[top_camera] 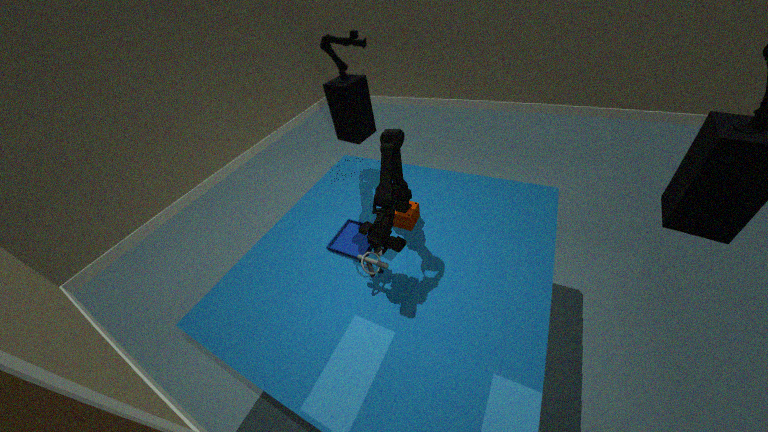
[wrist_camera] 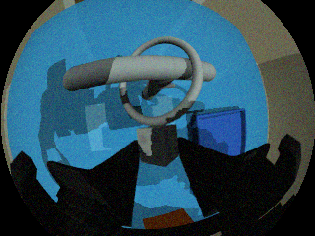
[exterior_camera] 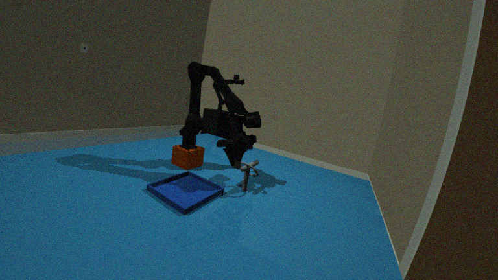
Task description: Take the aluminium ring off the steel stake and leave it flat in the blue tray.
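The jaws are clamped on the small tab of the aluminium ring. The ring is tilted and is up at the cross-bar, above the foot of the upright steel stake. In wrist view, one side of ring passes before the bar and the other seems behind it, so the bar is perhaps through the ring. The blue tray lies near the stake, with the ring outside it. The arm stands on an orange block.
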